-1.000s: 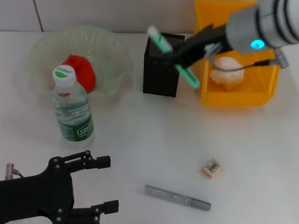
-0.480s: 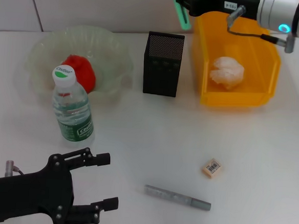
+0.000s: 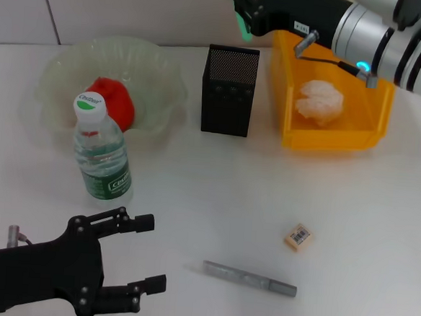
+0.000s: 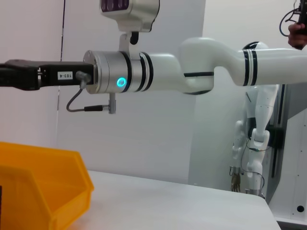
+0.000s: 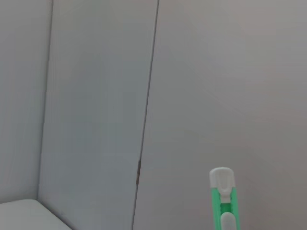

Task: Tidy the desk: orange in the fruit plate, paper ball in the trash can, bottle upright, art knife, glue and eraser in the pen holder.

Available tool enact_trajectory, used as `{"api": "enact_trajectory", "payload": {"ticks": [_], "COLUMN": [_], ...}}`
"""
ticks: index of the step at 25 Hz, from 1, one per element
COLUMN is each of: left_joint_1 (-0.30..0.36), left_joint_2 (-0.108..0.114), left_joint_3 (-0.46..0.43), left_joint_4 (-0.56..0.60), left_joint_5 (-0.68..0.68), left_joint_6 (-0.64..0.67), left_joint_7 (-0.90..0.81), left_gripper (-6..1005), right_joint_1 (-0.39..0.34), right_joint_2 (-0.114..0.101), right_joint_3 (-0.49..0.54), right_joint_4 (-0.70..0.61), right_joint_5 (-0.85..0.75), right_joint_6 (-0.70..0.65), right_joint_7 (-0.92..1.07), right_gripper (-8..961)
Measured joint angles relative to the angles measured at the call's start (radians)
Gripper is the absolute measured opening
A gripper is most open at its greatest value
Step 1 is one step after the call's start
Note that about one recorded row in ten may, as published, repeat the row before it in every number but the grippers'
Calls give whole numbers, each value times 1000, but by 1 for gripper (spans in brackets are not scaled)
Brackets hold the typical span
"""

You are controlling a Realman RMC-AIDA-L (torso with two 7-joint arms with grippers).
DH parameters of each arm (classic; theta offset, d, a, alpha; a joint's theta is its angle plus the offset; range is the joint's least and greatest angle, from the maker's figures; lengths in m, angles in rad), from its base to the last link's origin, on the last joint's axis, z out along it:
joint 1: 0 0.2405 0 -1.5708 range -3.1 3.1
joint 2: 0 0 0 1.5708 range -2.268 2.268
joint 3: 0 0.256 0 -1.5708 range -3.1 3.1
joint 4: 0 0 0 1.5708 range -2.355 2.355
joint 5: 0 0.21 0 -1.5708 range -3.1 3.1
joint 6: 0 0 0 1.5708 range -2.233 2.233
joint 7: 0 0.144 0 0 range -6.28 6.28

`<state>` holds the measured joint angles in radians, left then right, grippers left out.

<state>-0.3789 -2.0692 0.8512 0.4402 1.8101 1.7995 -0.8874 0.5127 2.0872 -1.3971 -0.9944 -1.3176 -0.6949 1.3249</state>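
Observation:
My right gripper [image 3: 244, 14] is shut on a green and white art knife [image 3: 239, 24], held high just behind the black mesh pen holder [image 3: 230, 87]; the knife's tip shows in the right wrist view [image 5: 222, 201]. The grey glue stick [image 3: 249, 278] and the eraser [image 3: 298, 236] lie on the table at the front. The bottle [image 3: 101, 150] stands upright. The orange [image 3: 113, 102] lies in the clear fruit plate [image 3: 64, 75]. The paper ball [image 3: 318, 100] lies in the yellow trash bin [image 3: 331, 141]. My left gripper [image 3: 153, 255] is open and empty at the front left.
The white wall stands close behind the pen holder and bin. The left wrist view shows my right arm [image 4: 144, 79] stretched over the yellow bin [image 4: 43, 182].
My right gripper has lifted the art knife from beside the pen holder up and back, then a little left, above the holder's far edge. The left arm has barely moved.

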Motion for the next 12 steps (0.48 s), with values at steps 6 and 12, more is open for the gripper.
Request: {"api": "enact_trajectory", "payload": {"ticks": [6,12], "left_joint_1": [0,-2], "left_joint_2": [0,0], "left_joint_3": [-2,-3], "left_joint_4": [0,0], "left_joint_5": [-1,-12], "left_joint_6": [-2,-13], "left_joint_7": [-19,-63], "left_gripper": [817,817], "right_joint_1": [24,17], "right_joint_2": [2,3], "right_joint_3": [-6,-18], "right_joint_4": [153,193], "right_joint_5": [219,258], "right_joint_6": [-5,-6], "right_joint_7": [-256,-322], "right_gripper": [175,175]}}
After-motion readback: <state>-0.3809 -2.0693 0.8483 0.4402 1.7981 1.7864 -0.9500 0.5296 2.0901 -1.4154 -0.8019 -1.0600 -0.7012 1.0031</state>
